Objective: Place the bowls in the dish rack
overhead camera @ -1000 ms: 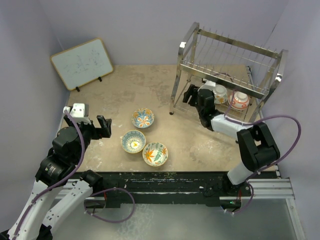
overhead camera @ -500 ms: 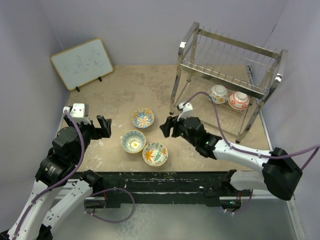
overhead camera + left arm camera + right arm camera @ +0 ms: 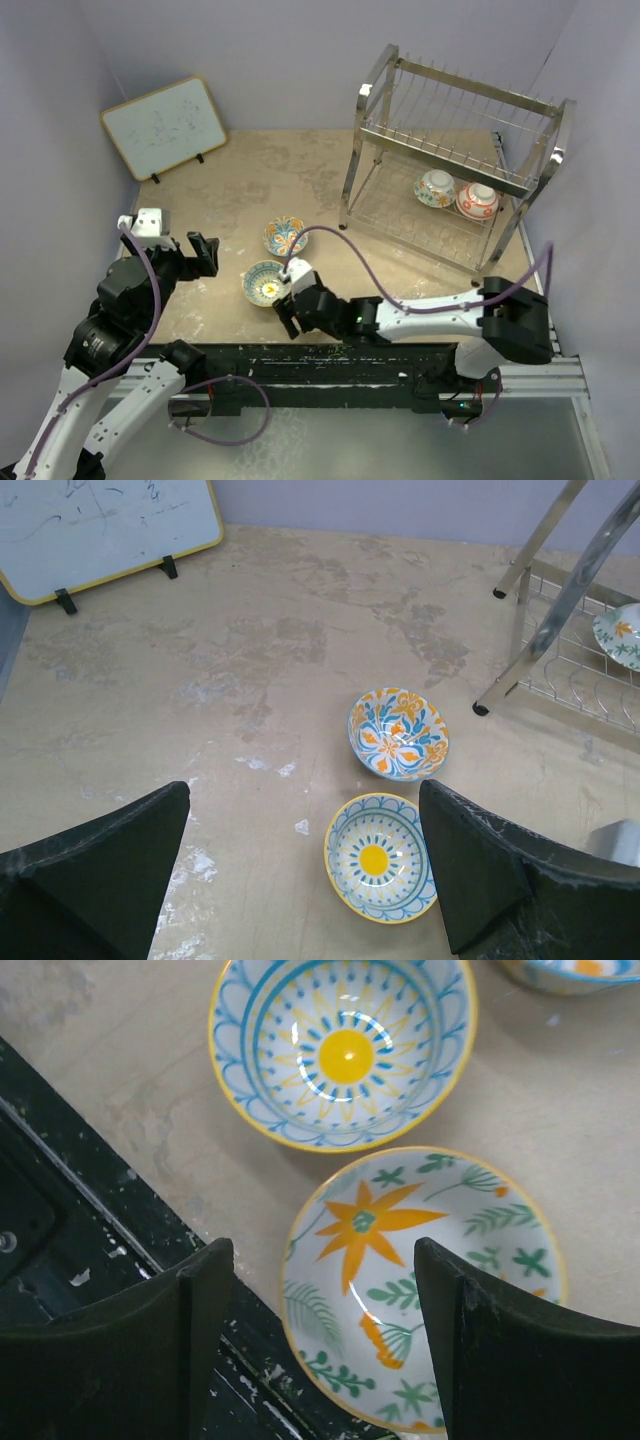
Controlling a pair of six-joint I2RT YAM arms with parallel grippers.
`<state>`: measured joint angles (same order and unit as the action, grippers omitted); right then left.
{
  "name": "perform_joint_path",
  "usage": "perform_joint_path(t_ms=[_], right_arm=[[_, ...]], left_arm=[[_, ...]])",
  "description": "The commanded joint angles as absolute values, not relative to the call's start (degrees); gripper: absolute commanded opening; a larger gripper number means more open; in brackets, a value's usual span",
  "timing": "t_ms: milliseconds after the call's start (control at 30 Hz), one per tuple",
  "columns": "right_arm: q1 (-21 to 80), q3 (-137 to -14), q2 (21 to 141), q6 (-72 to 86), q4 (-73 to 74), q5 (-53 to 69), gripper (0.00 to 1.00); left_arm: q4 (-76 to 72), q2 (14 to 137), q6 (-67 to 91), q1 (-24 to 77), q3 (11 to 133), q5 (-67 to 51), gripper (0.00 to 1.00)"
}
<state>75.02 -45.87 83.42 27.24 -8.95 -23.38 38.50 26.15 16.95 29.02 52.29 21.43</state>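
Note:
Three bowls sit on the table. The blue-and-orange floral bowl (image 3: 286, 236) (image 3: 398, 733) is farthest. The yellow-centred bowl (image 3: 265, 283) (image 3: 380, 857) (image 3: 340, 1050) is nearer. The green-leaf bowl with an orange flower (image 3: 420, 1280) is nearest the front edge and mostly hidden under my right gripper in the top view. My right gripper (image 3: 296, 316) (image 3: 322, 1260) is open above it, one finger over the bowl's inside, the other over the black table edge. Two more bowls (image 3: 436, 188) (image 3: 478, 201) lie in the dish rack's (image 3: 455, 150) lower tier. My left gripper (image 3: 205, 255) (image 3: 305, 815) is open and empty, left of the bowls.
A wood-framed whiteboard (image 3: 165, 125) (image 3: 100, 525) stands at the back left. The rack's legs (image 3: 555, 615) stand at the right. The black rail (image 3: 90, 1260) of the table's front edge runs just beside the nearest bowl.
My right arm has swung from the rack's lower tier across the table to the nearest bowl at the front edge. The left arm has barely moved.

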Motion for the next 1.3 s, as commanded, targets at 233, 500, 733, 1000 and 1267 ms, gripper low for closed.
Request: perform_joint_path(t_ms=[233,500,733,1000,1267], right_arm=[[80.4,-58.2,96.8,30.8,1.7,-34.7,0.73],[81.9,-62.9,103.0,32.9,7.6,-37.5,0.56],[83.0,-63.1,103.2,37.0,12.6,-40.2,0.36],[83.0,-62.7,100.1,42.0,16.0,-41.3,0.0],[81.4,-57.2,83.9,42.9,9.3,-41.1,0.0]], left_arm=[[39.3,24.5,17.1,29.3,55.0,23.9,0.99],[39.3,24.7,17.1,29.3,54.7,24.0,0.99],[39.2,24.8,17.4,29.3,54.1,23.7,0.99],[39.2,24.5,17.6,29.3,54.1,23.7,0.99],[38.4,25.1,17.5,29.3,54.4,23.1,0.99]])
